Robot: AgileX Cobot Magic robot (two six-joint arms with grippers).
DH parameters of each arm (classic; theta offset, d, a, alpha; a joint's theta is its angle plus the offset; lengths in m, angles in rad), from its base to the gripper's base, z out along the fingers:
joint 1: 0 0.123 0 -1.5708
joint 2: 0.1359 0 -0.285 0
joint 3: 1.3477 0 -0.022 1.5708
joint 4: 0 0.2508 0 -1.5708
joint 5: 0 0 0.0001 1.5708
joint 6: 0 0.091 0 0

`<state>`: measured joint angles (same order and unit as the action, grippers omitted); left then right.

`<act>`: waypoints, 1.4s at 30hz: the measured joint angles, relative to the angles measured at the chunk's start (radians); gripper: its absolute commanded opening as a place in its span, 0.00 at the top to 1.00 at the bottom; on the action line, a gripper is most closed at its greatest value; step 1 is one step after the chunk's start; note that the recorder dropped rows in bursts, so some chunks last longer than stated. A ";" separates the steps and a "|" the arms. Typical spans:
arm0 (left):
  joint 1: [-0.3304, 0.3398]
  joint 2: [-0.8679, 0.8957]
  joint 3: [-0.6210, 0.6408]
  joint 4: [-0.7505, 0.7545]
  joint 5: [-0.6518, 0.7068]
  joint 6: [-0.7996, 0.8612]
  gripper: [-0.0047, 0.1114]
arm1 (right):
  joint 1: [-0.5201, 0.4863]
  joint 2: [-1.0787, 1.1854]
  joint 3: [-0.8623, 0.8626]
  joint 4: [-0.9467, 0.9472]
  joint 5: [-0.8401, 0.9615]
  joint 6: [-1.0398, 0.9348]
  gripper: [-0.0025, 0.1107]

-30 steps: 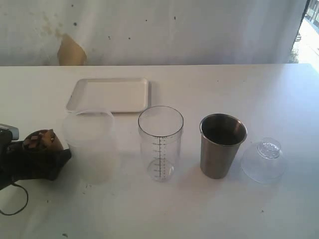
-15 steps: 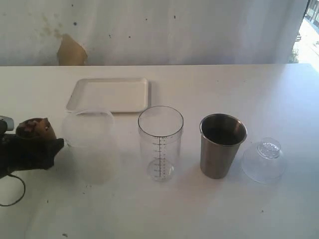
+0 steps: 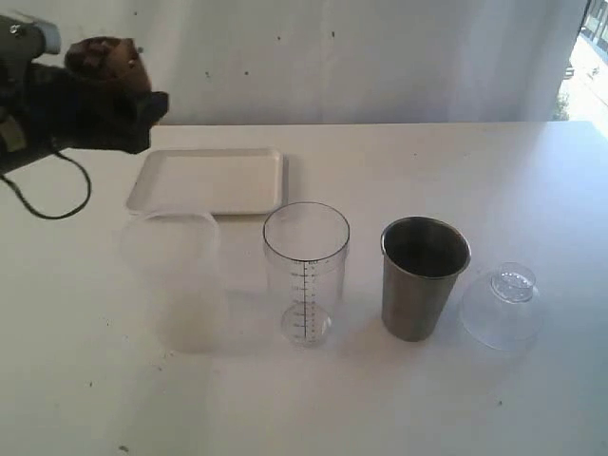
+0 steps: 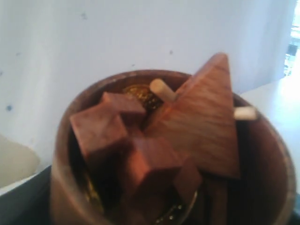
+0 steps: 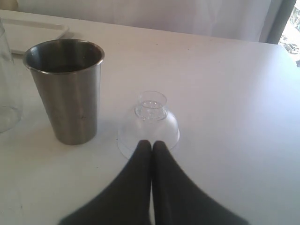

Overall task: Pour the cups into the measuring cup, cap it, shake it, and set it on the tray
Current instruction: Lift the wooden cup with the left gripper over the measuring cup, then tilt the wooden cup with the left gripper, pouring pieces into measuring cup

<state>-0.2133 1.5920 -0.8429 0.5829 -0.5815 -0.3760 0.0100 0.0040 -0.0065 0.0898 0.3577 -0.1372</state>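
High at the far left of the exterior view, my left gripper [image 3: 114, 104] is shut on the brown wooden cup [image 3: 107, 57], which it holds above the tray [image 3: 209, 180]. In the left wrist view that cup [image 4: 65, 154] fills the frame, upright and full of wooden blocks [image 4: 206, 117]. The clear measuring cup [image 3: 306, 271] stands upright mid-table, with nothing in it that I can see. The steel tumbler [image 3: 423, 277] stands to its right. My right gripper [image 5: 151, 144] is shut and holds nothing, its tips well short of a clear domed lid [image 5: 150, 123]; the tumbler [image 5: 65, 89] stands beside it.
A milky translucent tub [image 3: 176, 275] stands left of the measuring cup, in front of the tray. The clear domed lid [image 3: 503, 306] lies right of the tumbler. A white curtain backs the table. The left arm's cable [image 3: 52, 204] hangs over the table's left side.
The left gripper closed on the wooden cup low at the table's left, then lifted it high and toward the back, above the tray's left end. Nothing else moved.
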 measured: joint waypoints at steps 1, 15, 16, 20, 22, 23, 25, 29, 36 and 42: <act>-0.028 0.006 -0.028 0.013 0.010 -0.002 0.96 | 0.000 0.000 0.000 0.000 0.000 0.000 0.98; -0.243 0.212 -0.275 0.235 0.061 0.076 0.96 | 0.000 0.000 0.000 0.000 0.000 0.000 0.98; -0.248 0.225 -0.275 0.253 0.061 0.100 0.96 | 0.000 0.000 0.000 0.000 0.000 0.000 0.98; -0.252 0.251 -0.277 0.342 0.053 0.157 0.96 | 0.000 0.000 0.000 0.000 0.000 0.000 0.98; -0.254 0.255 -0.277 0.377 0.041 0.185 0.96 | 0.000 0.000 0.000 0.000 0.000 0.000 0.98; -0.254 0.255 -0.279 0.392 0.032 0.199 0.96 | 0.000 0.000 0.000 0.000 0.000 0.000 0.98; -0.254 0.255 -0.279 0.411 0.003 0.231 0.96 | 0.000 0.000 0.000 0.000 0.000 0.000 0.98; -0.254 0.255 -0.279 0.462 -0.062 0.281 0.96 | 0.000 0.000 0.000 0.000 0.000 0.000 0.98; -0.256 0.255 -0.279 0.564 -0.103 0.426 0.96 | 0.000 0.000 0.000 0.000 0.000 0.000 0.98; -0.254 0.255 -0.279 0.566 -0.101 0.493 0.96 | 0.000 0.000 0.000 0.000 0.000 0.000 0.98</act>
<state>-0.4671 1.8474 -1.1223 1.1487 -0.6824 0.1168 0.0100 0.0040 -0.0065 0.0898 0.3577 -0.1372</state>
